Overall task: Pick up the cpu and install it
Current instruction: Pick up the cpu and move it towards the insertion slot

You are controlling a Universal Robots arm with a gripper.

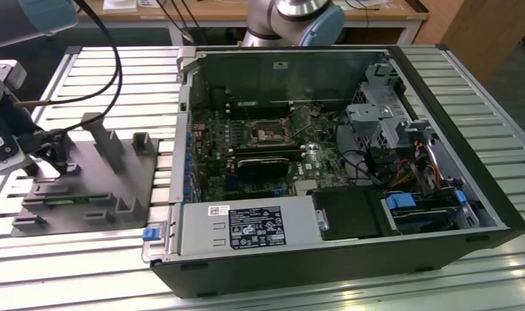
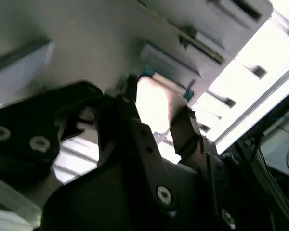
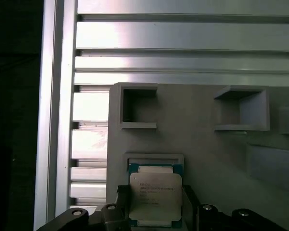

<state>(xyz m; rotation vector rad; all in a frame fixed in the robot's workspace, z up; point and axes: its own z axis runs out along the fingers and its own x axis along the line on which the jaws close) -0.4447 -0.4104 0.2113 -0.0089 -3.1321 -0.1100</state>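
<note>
First wrist view: cpu (image 3: 155,202) seated in a recess of the grey fixture plate (image 3: 202,144) on the slatted aluminium surface (image 3: 183,43). Tool (image 3: 154,190) straddling it; clamped on it. Exterior view: open computer case (image 1: 331,265) alongside, wooden workbench (image 1: 219,10) behind.

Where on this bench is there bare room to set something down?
Bare table slats lie nearer the camera than the fixture plate and beyond it, in the exterior view. Crowded: the plate's posts, the gripper at the cpu, and inside the computer case.
</note>
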